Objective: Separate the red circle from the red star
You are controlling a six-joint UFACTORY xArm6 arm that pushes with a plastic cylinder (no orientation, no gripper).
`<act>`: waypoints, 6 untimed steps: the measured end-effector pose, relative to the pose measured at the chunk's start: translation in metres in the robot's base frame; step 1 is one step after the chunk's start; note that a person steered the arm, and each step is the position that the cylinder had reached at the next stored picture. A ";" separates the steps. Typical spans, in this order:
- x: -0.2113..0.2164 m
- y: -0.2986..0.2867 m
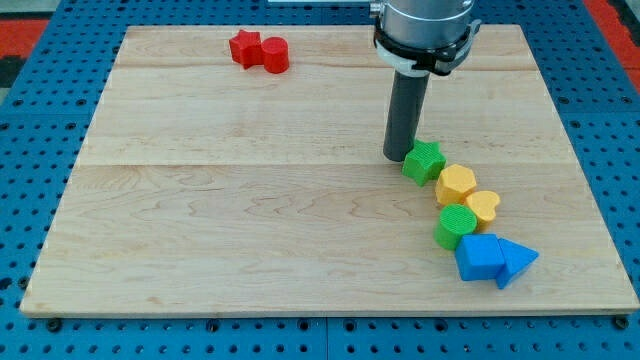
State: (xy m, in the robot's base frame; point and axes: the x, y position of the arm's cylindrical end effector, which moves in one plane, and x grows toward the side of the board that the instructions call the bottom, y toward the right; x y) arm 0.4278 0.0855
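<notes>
My tip (397, 157) sits on the board right of centre, touching or just beside the upper-left edge of the green star (424, 161). No claw on this rig: just a plain dark rod, so nothing is gripped or released.

From the green star a chain of blocks runs down toward the view's bottom right: yellow hexagon (456, 185) just beside the star, yellow heart (483, 206) next to it, green circle (456, 227) below the hexagon and touching the heart's left side. Under that, a blue block (480, 257) of unclear shape, with a blue triangle (517, 262) pressed against its right.

Task blocks are well apart from the tip, near the view's top left of centre: red star (245, 48) on the left, red circle (274, 55) on the right, the two touching. Not separated yet.

All of it sits on the wooden board (250, 220), which lies on a blue perforated table (30, 150).
</notes>
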 end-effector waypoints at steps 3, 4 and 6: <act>-0.159 -0.299; -0.226 -0.240; -0.146 -0.081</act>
